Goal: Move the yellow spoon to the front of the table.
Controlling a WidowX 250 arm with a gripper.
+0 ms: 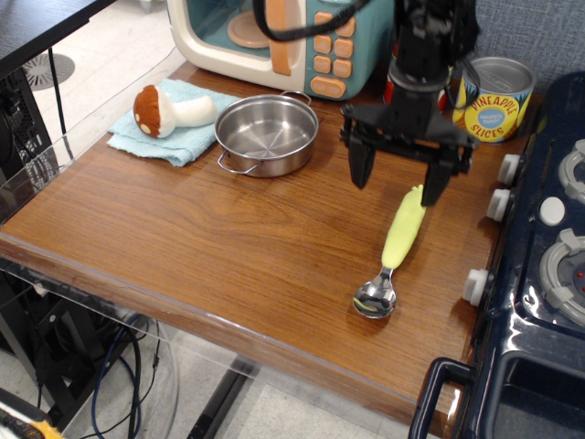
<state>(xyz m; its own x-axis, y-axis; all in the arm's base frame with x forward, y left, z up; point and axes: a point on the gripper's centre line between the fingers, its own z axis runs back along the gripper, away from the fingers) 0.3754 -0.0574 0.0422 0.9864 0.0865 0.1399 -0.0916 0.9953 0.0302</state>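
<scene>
A black robot tool (398, 176) hangs with its two fingers spread wide apart and holding nothing, above the far end of the yellow spoon (395, 251) on the brown table (210, 247). The right-hand finger tip overlaps the knobbed end of the spoon's handle in this view; whether it touches the handle cannot be told. The spoon lies flat toward the right side of the table, handle pointing away from the front edge, shiny metal bowl nearest the front, just beside the dark blue toy stove (539, 302), which is cut off at the right border.

The arm above the tool hides most of the tomato sauce can (391, 91) and part of the pineapple slices can (494, 99) standing at the back. A toy microwave (283, 41) at the rear is cropped by the top edge, its door shut, a tan plate (247, 29) visible through the window.

A small steel pot (266, 134) with two loop handles sits empty near the back left. Next to it, a toy mushroom (169, 111) lies on a folded light blue cloth (160, 137).
</scene>
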